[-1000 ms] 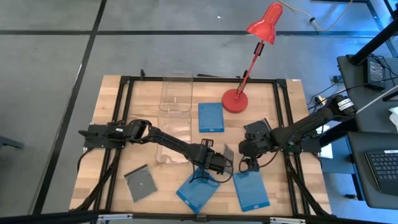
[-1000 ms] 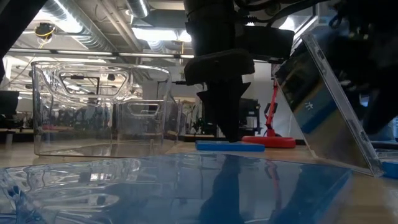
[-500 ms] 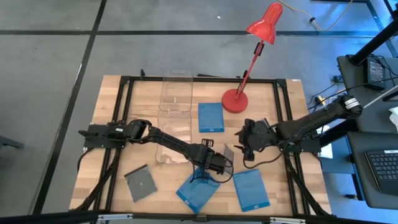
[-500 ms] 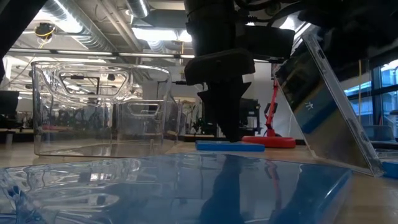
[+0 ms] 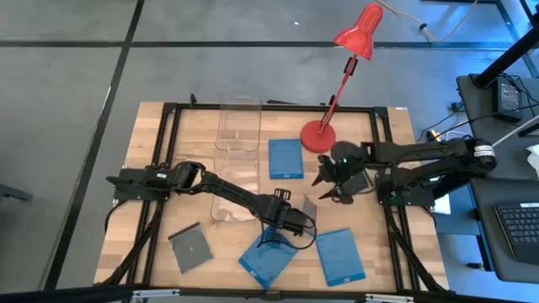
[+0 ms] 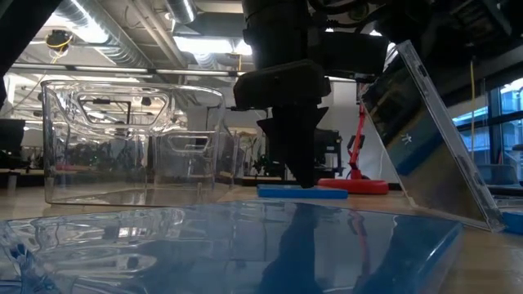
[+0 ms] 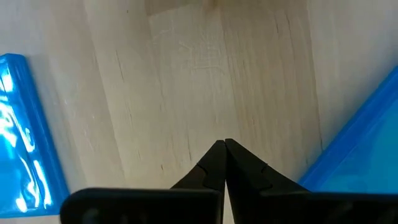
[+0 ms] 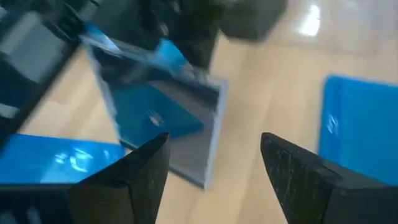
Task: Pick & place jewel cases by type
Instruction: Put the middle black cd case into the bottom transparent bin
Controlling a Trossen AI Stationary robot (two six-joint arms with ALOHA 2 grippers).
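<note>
My left gripper [image 7: 224, 146] is shut and points down at bare wood near the table's middle [image 5: 296, 223]. Right beside it a transparent and grey jewel case stands tilted on its lower edge, its upper edge close to the gripper's body. Flat blue cases lie near the front [image 5: 268, 257] [image 5: 339, 255] and farther back [image 5: 285, 158]. A grey case [image 5: 189, 248] lies at the front left. Another grey case [image 5: 354, 178] lies under my right arm. My right gripper [image 8: 214, 162] hovers open and empty, aimed at the tilted case [image 8: 168, 118]. My left gripper's shut fingers [image 6: 301, 175] point down next to the tilted case. I cannot tell whether their tips touch the table, or whether the case's upper edge [image 6: 400, 49] leans on the gripper's body.
Two clear plastic bins [image 5: 238, 126] [image 5: 229, 192] stand left of centre, one behind the other. A red desk lamp [image 5: 318, 136] stands at the back, its base just beyond my right gripper. A black frame runs along the table's edges.
My right gripper has risen and drawn back from beside the tilted case toward the far edge. It has rolled as it went and has stayed open. The tilted case and my left gripper keep their places.
</note>
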